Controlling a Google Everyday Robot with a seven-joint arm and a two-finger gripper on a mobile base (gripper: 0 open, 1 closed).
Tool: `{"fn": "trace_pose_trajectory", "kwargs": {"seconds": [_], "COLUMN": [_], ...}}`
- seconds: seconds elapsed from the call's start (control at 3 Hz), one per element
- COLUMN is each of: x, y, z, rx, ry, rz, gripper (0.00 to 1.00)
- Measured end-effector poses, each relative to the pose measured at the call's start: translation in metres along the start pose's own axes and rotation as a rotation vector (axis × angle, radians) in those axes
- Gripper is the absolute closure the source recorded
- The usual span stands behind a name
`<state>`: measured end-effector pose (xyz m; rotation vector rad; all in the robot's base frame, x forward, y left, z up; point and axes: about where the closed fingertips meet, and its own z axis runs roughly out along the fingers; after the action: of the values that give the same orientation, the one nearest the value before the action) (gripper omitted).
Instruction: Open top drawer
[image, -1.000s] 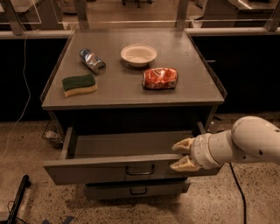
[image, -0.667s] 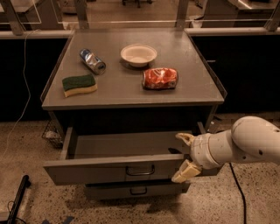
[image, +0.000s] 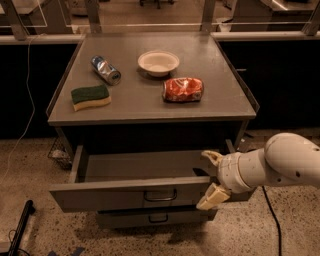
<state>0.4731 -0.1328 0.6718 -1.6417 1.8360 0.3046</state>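
Sponge (image: 90, 96), can (image: 105, 70) (on its side), white bowl (image: 158, 63), crumpled red can (image: 183, 89) on tabletop (image: 225, 97).

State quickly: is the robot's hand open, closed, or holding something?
Hand: open, fingers spread at the front right end of the top drawer.

A single camera looks down from above and in front of the cabinet (image: 135, 102), facing its front at a steep angle. It is near enough that the cabinet's top and open top drawer (image: 100, 192) fill most of the frame. The floor (image: 280, 225) lies at 6 o'clock. The gripper (image: 211, 178), fingers spread, sits at 4 o'clock by the drawer's right end.
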Motion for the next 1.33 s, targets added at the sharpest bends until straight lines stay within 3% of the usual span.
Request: {"fn": "trace_pose_trajectory", "kwargs": {"seconds": [0.33, 0.67, 1.0, 1.33], "x": [0.008, 0.023, 0.027, 0.026], "y": [0.008, 0.039, 0.051, 0.051], "z": [-0.003, -0.015, -0.023, -0.025], "rx": [0.000, 0.002, 0.004, 0.004], "ry": [0.002, -0.024, -0.034, -0.034], "rz": [0.007, 0.032, 0.045, 0.045], "gripper": [0.41, 0.72, 0.95, 1.00]}}
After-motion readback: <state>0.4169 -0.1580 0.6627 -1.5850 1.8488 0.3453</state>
